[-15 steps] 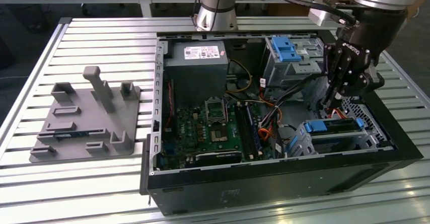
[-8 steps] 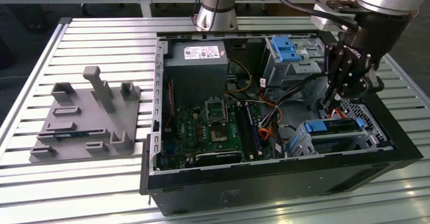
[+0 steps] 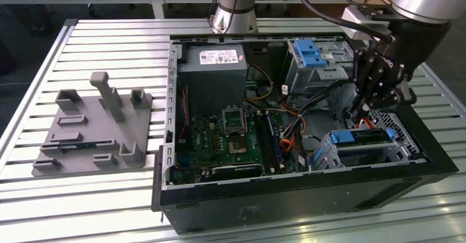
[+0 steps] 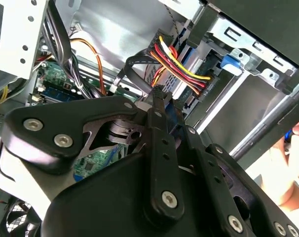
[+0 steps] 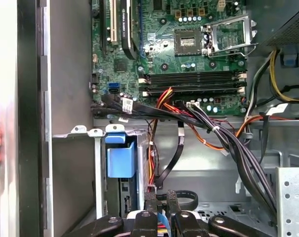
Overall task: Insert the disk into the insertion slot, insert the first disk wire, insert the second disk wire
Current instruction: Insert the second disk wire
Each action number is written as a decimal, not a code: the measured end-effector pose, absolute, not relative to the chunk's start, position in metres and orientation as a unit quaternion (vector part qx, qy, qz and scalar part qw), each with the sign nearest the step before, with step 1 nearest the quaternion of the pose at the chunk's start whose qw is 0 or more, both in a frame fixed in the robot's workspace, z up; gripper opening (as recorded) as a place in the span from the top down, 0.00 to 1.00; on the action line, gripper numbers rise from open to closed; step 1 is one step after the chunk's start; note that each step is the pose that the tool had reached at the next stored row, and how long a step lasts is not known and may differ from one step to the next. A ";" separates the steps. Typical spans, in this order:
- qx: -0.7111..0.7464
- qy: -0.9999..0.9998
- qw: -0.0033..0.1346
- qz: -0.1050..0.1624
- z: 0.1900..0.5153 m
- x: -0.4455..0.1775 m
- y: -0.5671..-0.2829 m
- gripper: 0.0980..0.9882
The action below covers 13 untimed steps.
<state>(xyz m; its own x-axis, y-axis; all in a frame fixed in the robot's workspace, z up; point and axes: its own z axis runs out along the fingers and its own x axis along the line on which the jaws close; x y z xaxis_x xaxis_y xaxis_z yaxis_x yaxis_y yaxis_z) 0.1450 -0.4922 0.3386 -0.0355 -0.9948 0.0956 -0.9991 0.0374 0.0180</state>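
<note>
Jaws (image 4: 159, 96) stand pinched nearly together around a dark wire connector (image 4: 157, 93), right at the rear edge of the disk (image 3: 364, 137), at centre right of the exterior view. That disk already sits in the insertion slot (image 3: 378, 147), its long axis running across the case (image 3: 306, 199). A bundle of red and yellow wires (image 4: 176, 64) lies just beyond. The arm (image 3: 378, 73) reaches steeply down from the upper right.

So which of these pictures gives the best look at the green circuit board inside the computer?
The first wrist view: the green circuit board faces the camera, with its socket and slots plain. The exterior view shows the board smaller, lying in the case. In the second wrist view, parts of it peek past the end effector.
</note>
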 end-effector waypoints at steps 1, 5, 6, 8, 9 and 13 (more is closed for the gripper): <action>0.693 -0.719 0.039 0.025 0.339 0.145 -0.494 0.89; 0.694 -0.719 0.036 0.022 0.340 0.145 -0.501 0.89; 0.694 -0.719 0.036 0.022 0.341 0.145 -0.503 0.89; 0.694 -0.719 0.036 0.022 0.341 0.145 -0.506 0.89; 0.694 -0.719 0.036 0.022 0.341 0.145 -0.508 0.89; 0.694 -0.719 0.028 0.013 0.341 0.145 -0.516 0.89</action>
